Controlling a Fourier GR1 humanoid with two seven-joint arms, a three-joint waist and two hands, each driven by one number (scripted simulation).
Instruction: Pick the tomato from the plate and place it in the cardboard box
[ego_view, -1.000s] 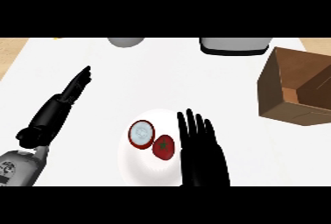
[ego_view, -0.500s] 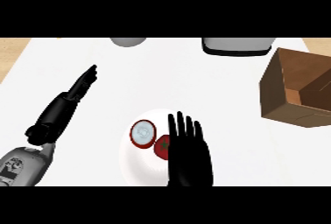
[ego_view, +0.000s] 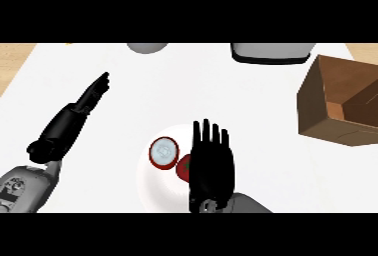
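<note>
Nearest, right hand (ego_view: 212, 167) over the white plate (ego_view: 151, 192), fingers (ego_view: 209, 136) straight and a little spread, pointing away from the robot, curled round nothing. Tomato (ego_view: 184, 168) on the plate, mostly hidden under that hand; only a dark red sliver shows at the hand's left edge. Cannot tell whether palm touches it. Just left of the tomato, touching or nearly so, a round red-rimmed thing with a pale blue-white face (ego_view: 164, 151), also on the plate; identity unclear. Judgement on handling: a tomato is light, smooth-skinned and rounded, so liable to roll or slip sideways out of a shallow hold; the flesh gives and bruises if squeezed hard. Best taken across its widest part, thumb on one side and fingers on the other, wrapping from above, with care not to nudge the neighbour or skate the plate on the bench (ego_view: 244, 100). Left hand (ego_view: 94, 94) lies well apart at the left, fingers straight and pressed together, resting, holding nothing. Farther right, well apart from the plate, the cardboard box (ego_view: 341, 102), open-topped, brown, its near wall standing tall enough to need a lift over. At the far edge, a grey rounded object (ego_view: 146, 47) and a grey-and-dark container (ego_view: 271, 52), both cut off by the view.
</note>
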